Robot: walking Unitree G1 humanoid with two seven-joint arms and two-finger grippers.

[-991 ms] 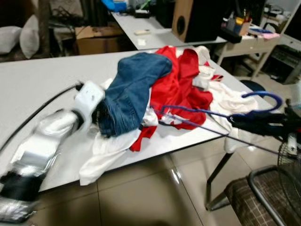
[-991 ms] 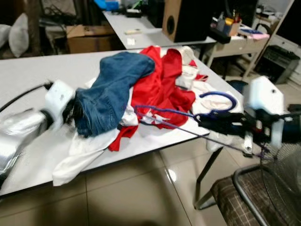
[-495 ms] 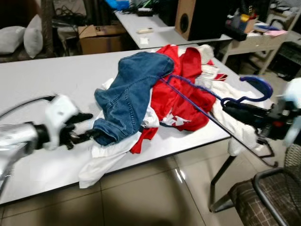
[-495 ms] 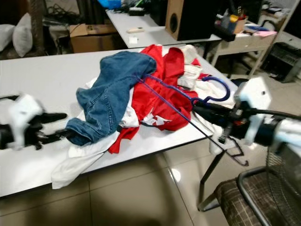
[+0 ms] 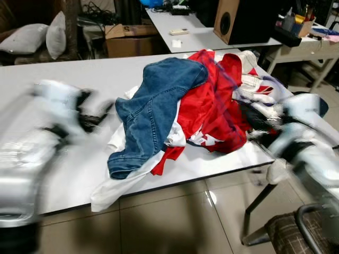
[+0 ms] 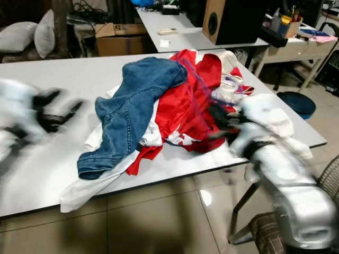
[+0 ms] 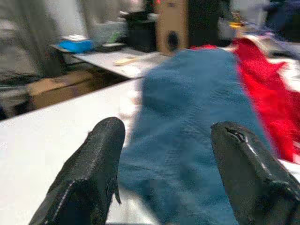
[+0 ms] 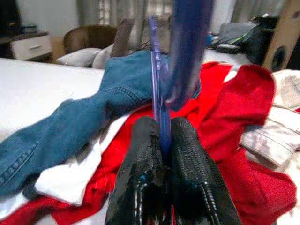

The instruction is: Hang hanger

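A blue wire hanger (image 8: 157, 70) is pinched in my right gripper (image 8: 161, 127), which is shut on its thin rod. In the eye views that gripper (image 5: 255, 126) is blurred at the right side of the clothes pile, and the hanger (image 6: 195, 73) shows as a faint streak above the red garment (image 5: 212, 106). Blue jeans (image 5: 153, 100) lie over red and white clothes (image 5: 114, 190) on the grey table (image 5: 106, 66). My left gripper (image 5: 94, 114) is open and blurred, left of the jeans and apart from them; its fingers (image 7: 105, 140) stand wide apart.
Behind the table stands a second table with a wooden speaker (image 5: 246, 18); a cardboard box (image 5: 127, 37) and pillows (image 5: 32, 37) are to the left of it. A checked chair (image 5: 302, 233) sits at the lower right on the tiled floor. A dark round stool (image 6: 296, 103) is beyond the table's right end.
The camera has shifted. My left gripper pulled away from the jeans, up and to the left. My right gripper carried the hanger in over the clothes pile. Both arms are blurred.
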